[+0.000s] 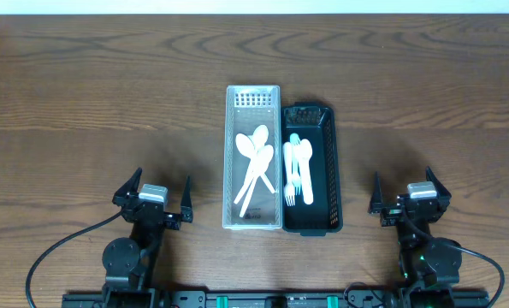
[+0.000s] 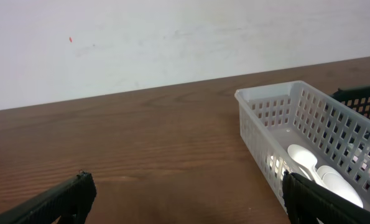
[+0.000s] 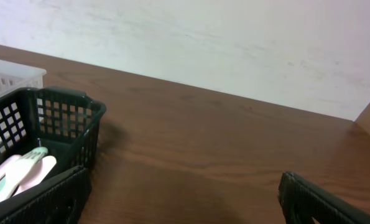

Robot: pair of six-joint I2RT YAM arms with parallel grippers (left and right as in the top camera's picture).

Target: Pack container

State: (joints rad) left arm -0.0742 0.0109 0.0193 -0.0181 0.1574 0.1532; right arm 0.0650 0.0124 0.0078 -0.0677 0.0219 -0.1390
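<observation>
Left gripper (image 1: 158, 192) and right gripper (image 1: 405, 192) gape wide, empty — between them, light, slick plastic spoons (image 1: 261, 156); pinch mid-handle, likely.

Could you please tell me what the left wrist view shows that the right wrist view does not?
Only the left wrist view shows the white spoons lying inside the white basket. Only the right wrist view shows the pale utensils inside the black basket. Both show the wooden table, the pale wall and an edge of the other basket.
</observation>
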